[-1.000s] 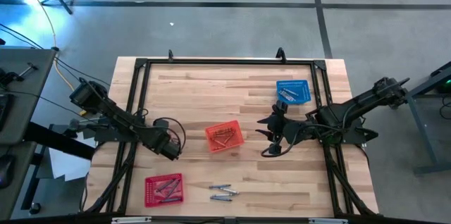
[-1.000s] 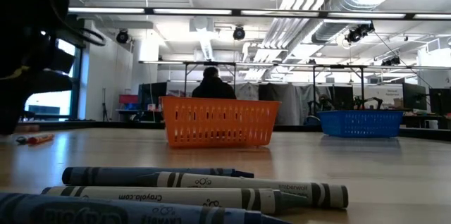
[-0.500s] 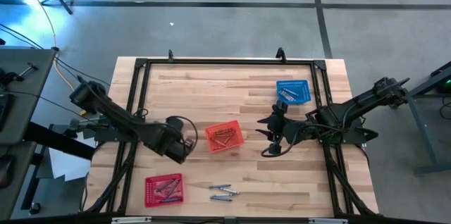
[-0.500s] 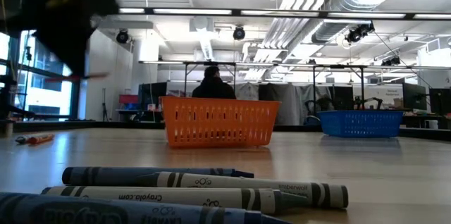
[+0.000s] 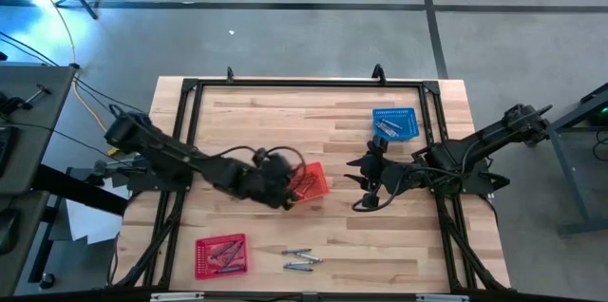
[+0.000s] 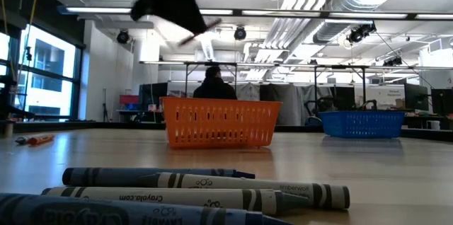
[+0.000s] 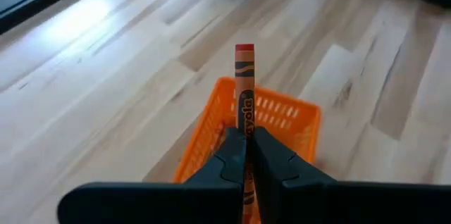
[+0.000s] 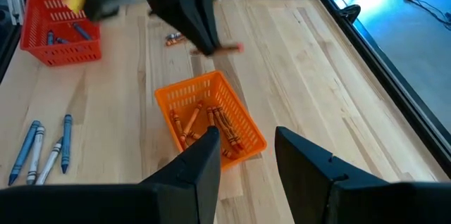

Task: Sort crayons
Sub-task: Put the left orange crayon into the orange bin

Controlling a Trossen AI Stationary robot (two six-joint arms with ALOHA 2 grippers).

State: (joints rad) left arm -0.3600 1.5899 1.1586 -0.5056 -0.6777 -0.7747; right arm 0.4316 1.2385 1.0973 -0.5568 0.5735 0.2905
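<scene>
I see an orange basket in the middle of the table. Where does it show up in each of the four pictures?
High view: the orange basket lies mid-table, partly under the left gripper.
Low view: centre, on the table, in front of a person.
Left wrist view: low centre, behind the held orange crayon.
Right wrist view: centre, crayons inside.
Shared landmark: the blue basket.

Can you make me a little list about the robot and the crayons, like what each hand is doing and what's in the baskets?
left gripper: shut on an orange crayon, above the orange basket
right gripper: open, empty, waiting beside the orange basket
orange basket: orange crayons inside
blue basket: far right of table, some crayons inside
red basket: near edge, crayons inside
loose crayons: bluish and grey, on the table beside the red basket
background: a person beyond the table
</scene>
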